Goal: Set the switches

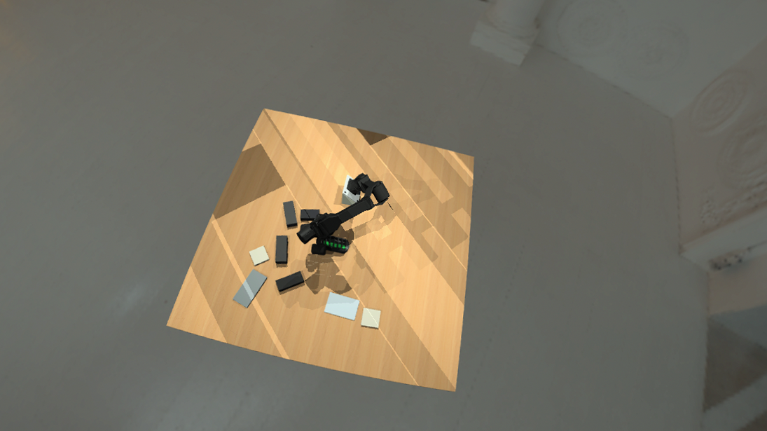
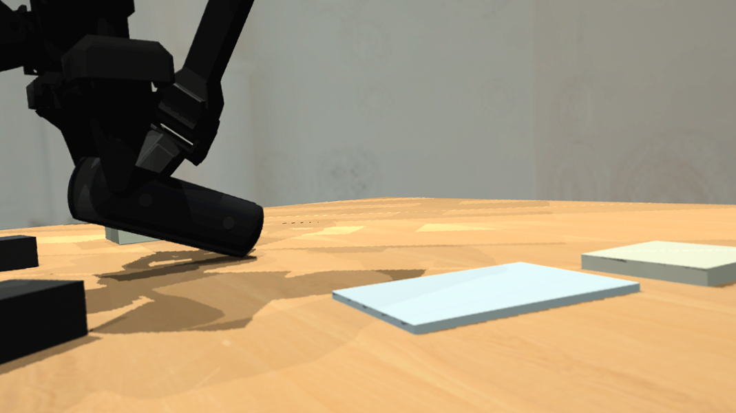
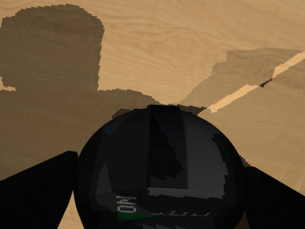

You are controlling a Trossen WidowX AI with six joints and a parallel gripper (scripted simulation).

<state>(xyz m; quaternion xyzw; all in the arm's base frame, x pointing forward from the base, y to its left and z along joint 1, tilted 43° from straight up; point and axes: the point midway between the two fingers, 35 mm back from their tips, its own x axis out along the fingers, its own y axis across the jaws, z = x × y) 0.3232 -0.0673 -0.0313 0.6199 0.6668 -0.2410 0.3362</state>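
Observation:
The dark controller unit (image 1: 338,245) (image 2: 198,215) (image 3: 168,152) is tilted, with its right end low, at or just above the bench, in the exterior view. My gripper (image 3: 161,170) is shut on the unit near its raised end, one finger on each side in the wrist view. Green switch ends show in a row in the top view, too small to read one by one. The wrist view shows the unit's rounded side, with a bit of print and green at the bottom edge. The underside label is not visible.
Dark blocks (image 1: 289,213) (image 1: 282,249) (image 1: 290,281) (image 2: 11,320) lie left of the unit. A pale box (image 1: 348,196) (image 2: 127,234) stands behind the arm. A grey plate (image 1: 250,288), a pale blue plate (image 1: 342,306) (image 2: 486,293) and cream squares (image 1: 258,255) (image 1: 371,317) (image 2: 683,256) lie around.

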